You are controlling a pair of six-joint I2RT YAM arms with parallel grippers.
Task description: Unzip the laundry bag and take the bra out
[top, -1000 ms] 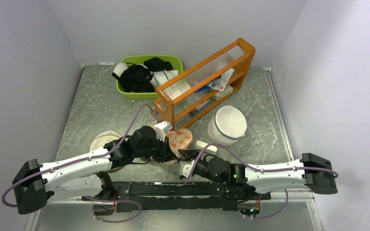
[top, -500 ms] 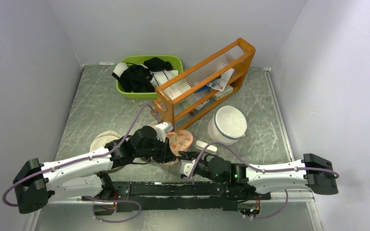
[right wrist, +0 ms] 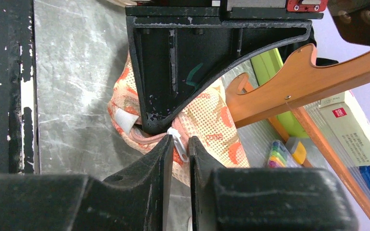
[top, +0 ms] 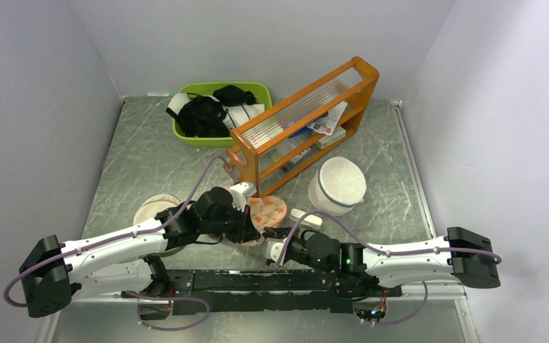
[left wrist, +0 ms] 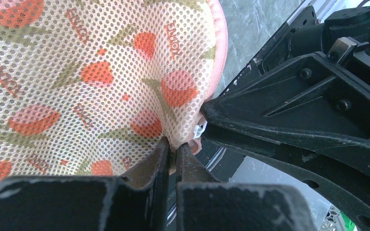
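The laundry bag [top: 270, 209] lies near the middle of the table [top: 150, 164], on the near side of the orange rack [top: 304, 114]; the left gripper [left wrist: 172, 147] is clenched on the mesh at the bag's edge; the right gripper [right wrist: 178, 140] has its jaws narrow around the white zipper pull [right wrist: 179, 148], but I cannot tell if the pinch is firm; the bra is not visible. The risk, I think: the small pull slips out under traction, or the left hold gives and the whole bag drags along unopened.
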